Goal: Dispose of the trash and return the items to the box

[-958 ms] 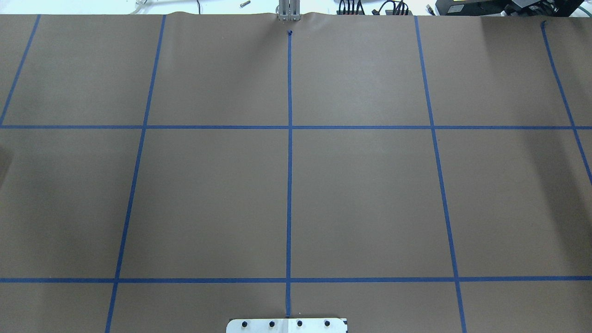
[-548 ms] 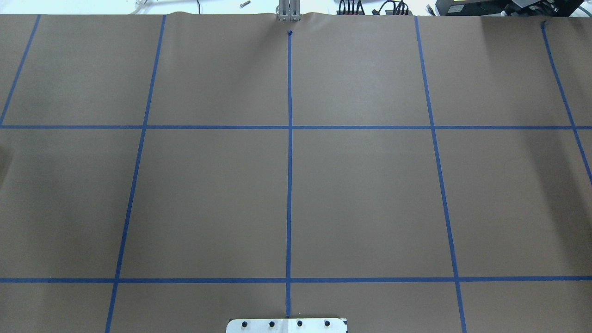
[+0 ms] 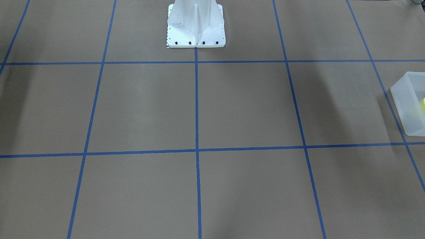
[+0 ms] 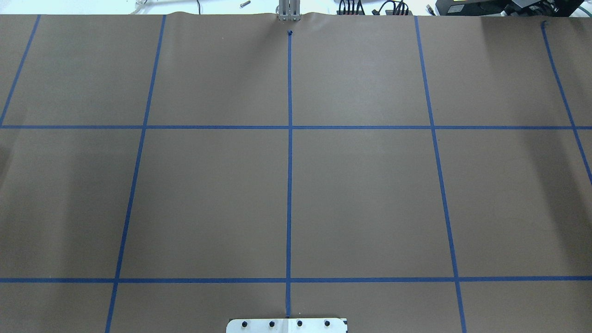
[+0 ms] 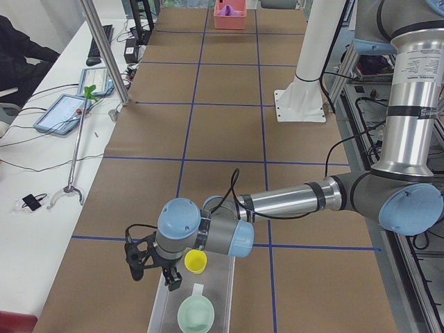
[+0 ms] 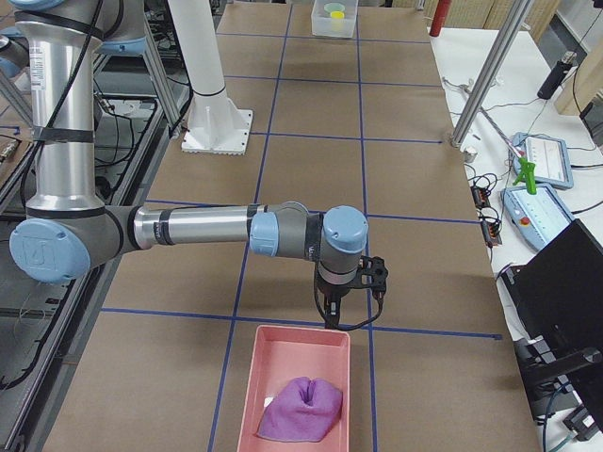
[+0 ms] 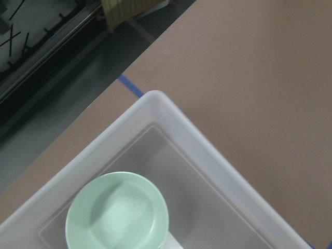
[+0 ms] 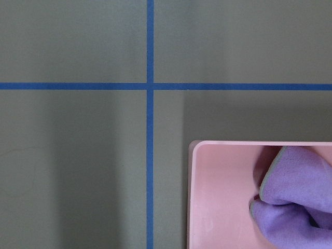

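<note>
The box [image 5: 220, 279], a translucent whitish bin, stands at the table's left end. The yellow cup [image 5: 195, 261] and the mint-green bowl [image 5: 195, 314] both lie inside it. The left wrist view shows the bowl [image 7: 117, 213] within the box's corner wall [image 7: 207, 150]. The box's edge [image 3: 406, 103] also shows in the front-facing view. My left gripper [image 5: 156, 276] hangs above the box's side next to the cup; I cannot tell if it is open or shut. My right gripper [image 6: 333, 318] hangs at the table's other end; I cannot tell its state either.
A pink tray [image 6: 297, 344] with a purple cloth [image 6: 301, 410] lies just below the right gripper; the right wrist view shows the tray [image 8: 218, 197] and the cloth [image 8: 293, 192]. The white robot base [image 3: 196, 25] stands at the table's middle edge. Blue tape lines grid the brown table.
</note>
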Robot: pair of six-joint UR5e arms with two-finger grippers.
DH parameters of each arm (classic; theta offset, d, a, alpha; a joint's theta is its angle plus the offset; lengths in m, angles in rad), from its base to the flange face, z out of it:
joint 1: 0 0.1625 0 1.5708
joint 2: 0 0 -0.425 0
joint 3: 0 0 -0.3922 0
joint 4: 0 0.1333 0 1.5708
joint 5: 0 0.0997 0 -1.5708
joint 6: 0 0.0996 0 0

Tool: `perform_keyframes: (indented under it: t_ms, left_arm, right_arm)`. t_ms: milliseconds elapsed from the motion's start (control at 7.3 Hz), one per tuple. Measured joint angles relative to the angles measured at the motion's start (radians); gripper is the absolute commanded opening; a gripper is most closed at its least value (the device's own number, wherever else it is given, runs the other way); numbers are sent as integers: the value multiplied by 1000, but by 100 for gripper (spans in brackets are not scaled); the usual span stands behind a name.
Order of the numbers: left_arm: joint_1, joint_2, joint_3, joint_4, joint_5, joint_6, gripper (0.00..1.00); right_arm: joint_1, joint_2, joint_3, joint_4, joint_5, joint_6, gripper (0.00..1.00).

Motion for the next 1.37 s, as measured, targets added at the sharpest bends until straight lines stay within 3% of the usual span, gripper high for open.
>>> perform_keyframes:
  t_ms: [411, 685, 1095, 1369]
  left_arm:
    - [168, 61, -190, 3, 10, 31, 99]
    - [196, 109, -228, -1, 5, 41, 99]
    - [194, 156, -243, 11, 5, 219, 99]
    - [190, 152, -276, 107, 8, 310, 99]
  right_arm:
    - [0, -11, -2, -1, 1, 2, 100]
    - [0, -10, 4, -1, 5, 4, 100]
    - [0, -8, 10, -1, 8, 4, 100]
    - [0, -7, 10, -1, 8, 4, 100]
